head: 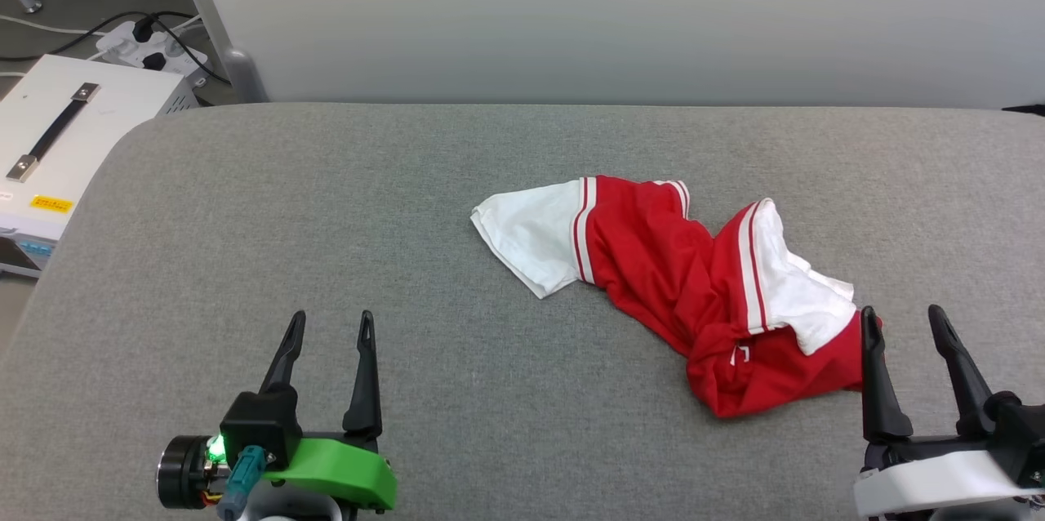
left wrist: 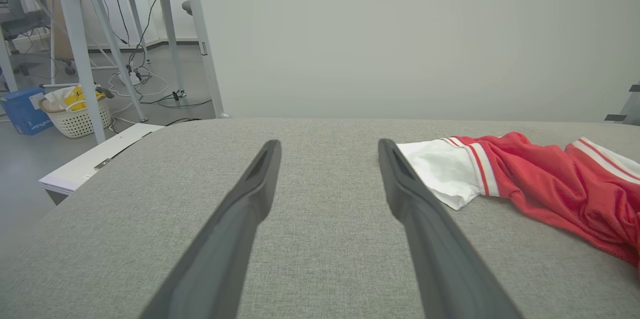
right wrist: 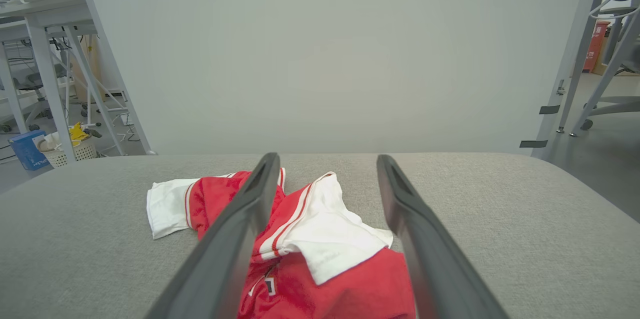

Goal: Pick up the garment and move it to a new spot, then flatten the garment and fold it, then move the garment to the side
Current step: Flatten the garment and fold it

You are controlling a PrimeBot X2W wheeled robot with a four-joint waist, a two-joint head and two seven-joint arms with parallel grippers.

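Observation:
The garment [head: 678, 276] lies crumpled on the grey cloth table, a red jersey with white sleeves and red-and-white striped trim, right of centre. My left gripper [head: 331, 317] is open near the front left, well apart from the garment [left wrist: 525, 179], which lies off to its right. My right gripper [head: 902, 313] is open at the front right, its left finger beside the garment's near right end. In the right wrist view the garment [right wrist: 320, 239] lies below and between the open right gripper [right wrist: 325, 159], with nothing held.
The padded grey table [head: 326, 202] has a rounded far left corner. A white case [head: 57, 137] with a strap handle stands off the left edge, by a power strip [head: 151, 47]. A pale panel [head: 612, 15] rises behind the table. A laundry basket [left wrist: 75, 111] stands on the floor.

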